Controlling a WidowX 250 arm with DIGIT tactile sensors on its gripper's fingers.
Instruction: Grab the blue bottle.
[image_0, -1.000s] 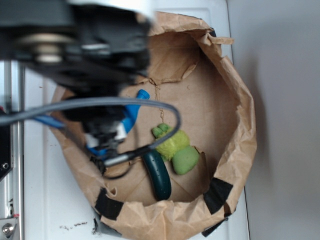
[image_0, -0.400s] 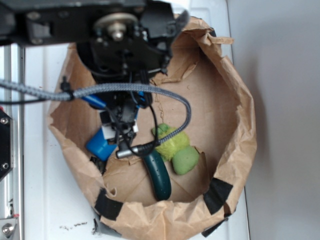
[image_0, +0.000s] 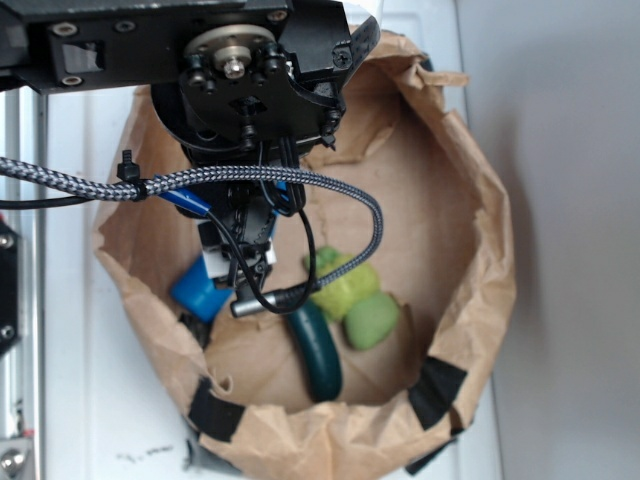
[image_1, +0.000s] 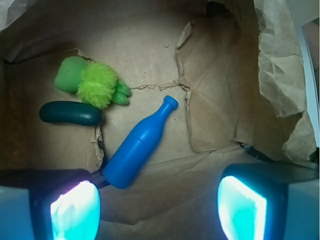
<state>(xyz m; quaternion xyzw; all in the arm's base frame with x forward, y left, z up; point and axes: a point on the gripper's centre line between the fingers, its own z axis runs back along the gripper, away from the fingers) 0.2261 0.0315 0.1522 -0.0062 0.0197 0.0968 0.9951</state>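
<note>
Hovering pincer (image_1: 157, 210) | jaws wide | blue bottle (image_1: 138, 145) lying below, nearer left finger (image_1: 75, 210), untouched

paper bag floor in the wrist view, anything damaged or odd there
Yes. The brown paper bag's floor is torn, with a ragged flap edge curling up beside the neck of the smooth blue plastic bottle, which lies on its side.
</note>
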